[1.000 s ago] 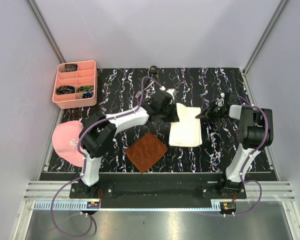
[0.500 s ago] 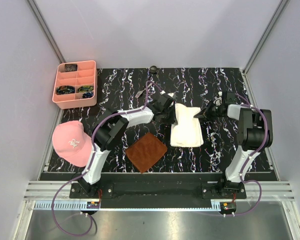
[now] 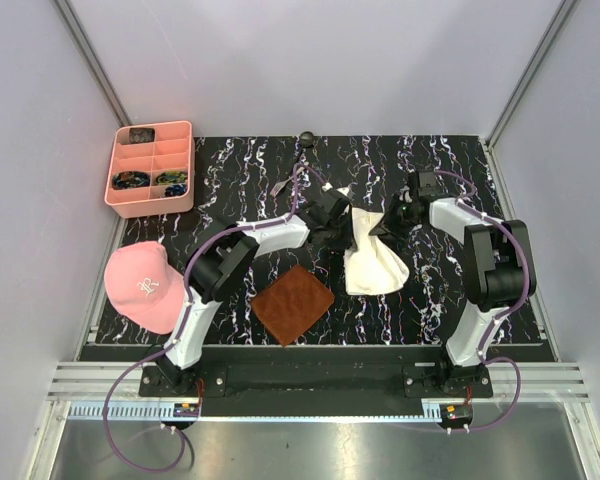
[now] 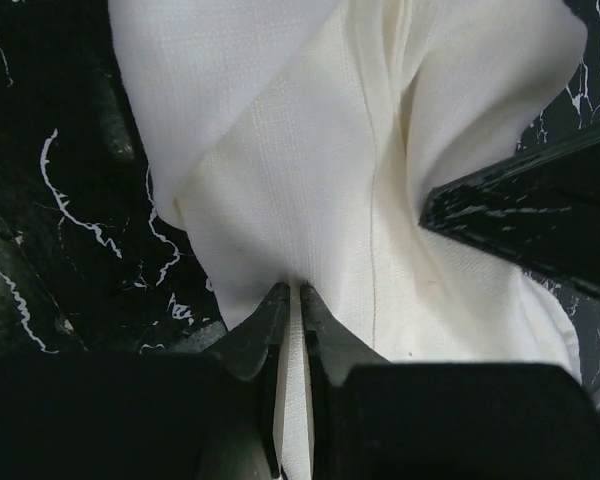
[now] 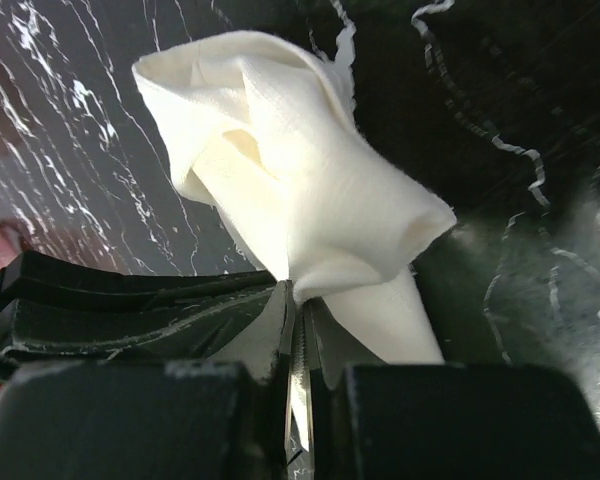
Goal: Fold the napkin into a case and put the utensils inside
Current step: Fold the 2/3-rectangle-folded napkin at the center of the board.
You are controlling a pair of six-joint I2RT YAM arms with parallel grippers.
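Black marbled counter (image 3: 430,300), plain grey walls round it. The napkin (image 3: 375,262) sits mid-counter between the two arms, just right of the brown mat (image 3: 293,304) and apart from it. We see the left hand (image 4: 291,292) pinched shut on a cloth edge, with fabric running between its fingertips. The right hand (image 5: 296,298) is likewise clamped on a bunched fold, and the far end of the cloth is lifted and crumpled. We judge the step to be a fold toward the case, with the cloth not yet flat. To do it well we'd move both hands together at one height and hold the pinched edge taut so the layers don't bunch. Then we'd lay it down square with the edge beneath and let go only once the cloth rests on the counter — a one-sided pull would skew it. The napkin's long axis runs far-to-near — the narrow gathered end points away from the arm bases, the broader end toward them, leaning slightly right.
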